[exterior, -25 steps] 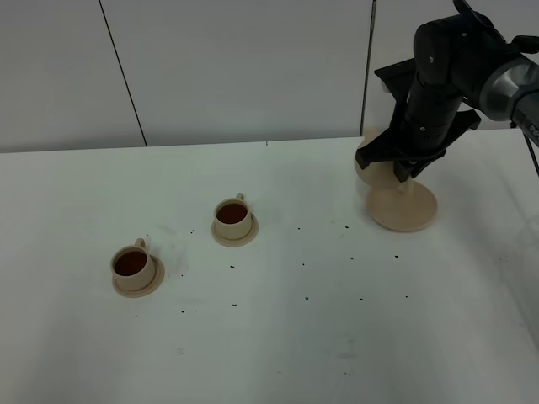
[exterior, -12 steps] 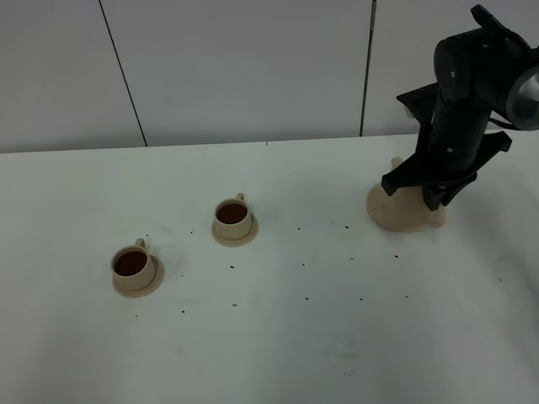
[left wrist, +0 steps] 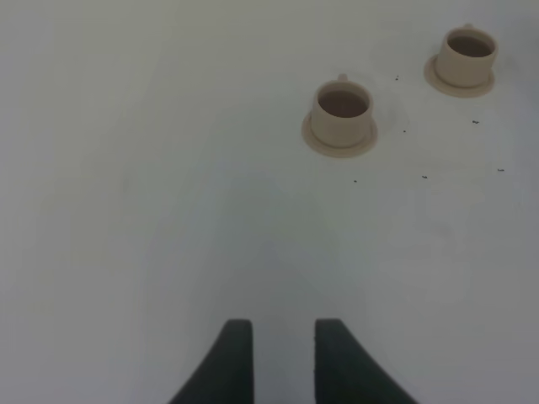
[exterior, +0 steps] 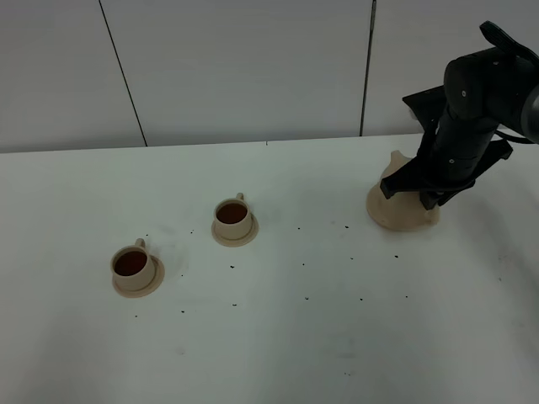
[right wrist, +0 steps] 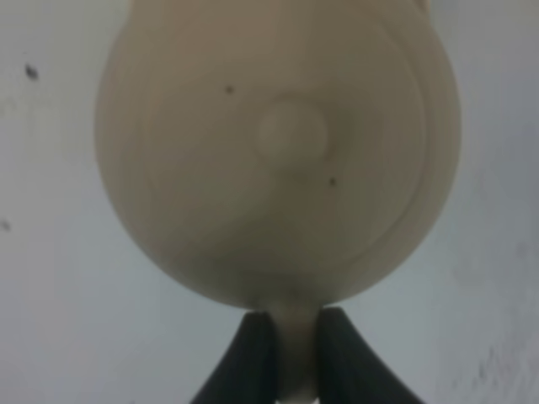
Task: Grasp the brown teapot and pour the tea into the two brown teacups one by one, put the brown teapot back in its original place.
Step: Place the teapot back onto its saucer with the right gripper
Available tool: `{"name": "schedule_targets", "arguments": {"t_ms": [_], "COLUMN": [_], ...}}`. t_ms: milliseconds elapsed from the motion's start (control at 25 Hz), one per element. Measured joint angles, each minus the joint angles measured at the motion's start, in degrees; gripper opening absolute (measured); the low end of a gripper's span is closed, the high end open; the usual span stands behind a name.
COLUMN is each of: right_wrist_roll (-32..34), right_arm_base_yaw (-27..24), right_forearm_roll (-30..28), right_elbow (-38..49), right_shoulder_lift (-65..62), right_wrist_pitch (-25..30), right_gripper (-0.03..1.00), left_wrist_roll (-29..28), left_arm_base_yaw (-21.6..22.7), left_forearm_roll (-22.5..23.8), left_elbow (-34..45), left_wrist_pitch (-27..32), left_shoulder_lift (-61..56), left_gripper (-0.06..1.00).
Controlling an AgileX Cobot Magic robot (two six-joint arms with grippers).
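You have one teapot (right wrist: 278,151), two cups, three saucers and two arms on one white table (exterior: 278,337). The near cup (exterior: 132,265) sits on its saucer (exterior: 152,282) toward the left front, and the far cup (exterior: 232,216) sits on its own saucer (exterior: 236,237) a little behind and to the right of it; both hold dark tea and their loop handles point toward the back wall. The two stand near each other but apart. The third saucer, the big saucer (exterior: 396,217), lies well to the right, and the teapot is at it, under your right arm. From the high camera you see only the pot's spout side poking out left of the arm; the body, lid and handle are hidden behind the black links, so you cannot tell from there whether the pot has touched down. The right wrist camera looks straight down on the round lid with its knob, blurred, and the pot fills the picture so the saucer beneath cannot be made out. Your right gripper (right wrist: 286,353) is clenched on the pot's handle, a finger on each side. Your left gripper (left wrist: 282,358) hangs over bare table with its fingers a narrow gap apart and nothing between them; only the tips show. Small dark specks are scattered over the table between the cups and the pot.
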Motion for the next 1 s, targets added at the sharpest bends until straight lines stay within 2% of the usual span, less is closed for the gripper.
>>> {"name": "schedule_targets", "arguments": {"t_ms": [560,1000], "right_wrist_roll": [0.12,-0.12], "right_arm_base_yaw": [0.0,0.0], "right_forearm_roll": [0.86,1.51], "right_elbow": [0.0,0.0], "right_shoulder_lift": [2.66,4.69], "right_wrist_pitch": [-4.71,-5.26], "right_gripper": [0.1,0.1], "left_wrist_roll": [0.0,0.0], "left_arm_base_yaw": [0.0,0.0], "left_forearm_roll": [0.0,0.0], "left_elbow": [0.0,0.0], "left_wrist_pitch": [0.0,0.0], "left_shoulder_lift": [0.0,0.0], "left_gripper": [0.25,0.25]}}
